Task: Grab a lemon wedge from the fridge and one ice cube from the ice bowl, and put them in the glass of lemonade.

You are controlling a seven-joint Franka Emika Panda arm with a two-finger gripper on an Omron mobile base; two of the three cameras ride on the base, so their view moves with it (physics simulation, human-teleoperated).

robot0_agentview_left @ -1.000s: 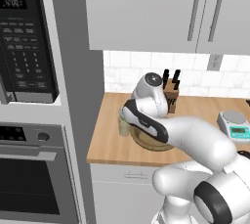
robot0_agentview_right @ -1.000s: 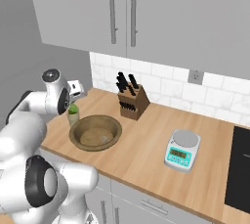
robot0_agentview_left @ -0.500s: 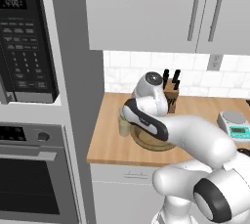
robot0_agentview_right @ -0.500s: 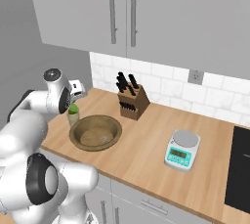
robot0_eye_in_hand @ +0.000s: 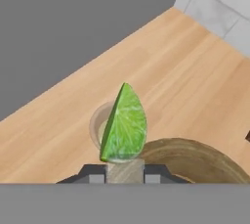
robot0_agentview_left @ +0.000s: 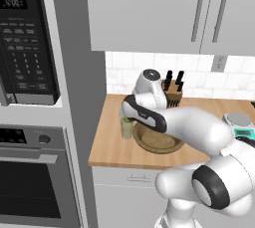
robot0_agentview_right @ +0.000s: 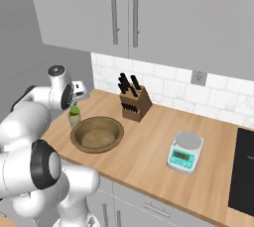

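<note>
My gripper (robot0_eye_in_hand: 125,170) is open and has let go of the lemon wedge (robot0_eye_in_hand: 124,125), a bright green piece resting in the top of the glass. Directly below my hand stands the glass of lemonade (robot0_eye_in_hand: 97,122), whose rim shows behind the wedge. In the right base view the lemon wedge (robot0_agentview_right: 74,109) sits in the top of the glass of lemonade (robot0_agentview_right: 74,119), under my hand. The ice bowl (robot0_agentview_right: 97,134), wide and brown, lies right beside the glass; the same ice bowl (robot0_agentview_left: 157,140) shows behind my forearm. I cannot make out ice cubes in it. The fridge is out of view.
A knife block (robot0_agentview_right: 134,103) stands against the tiled wall behind the bowl. A white and teal scale (robot0_agentview_right: 185,152) sits further right on the wooden counter (robot0_agentview_right: 149,156). The microwave (robot0_agentview_left: 27,43) and oven (robot0_agentview_left: 37,177) column rises left of the counter.
</note>
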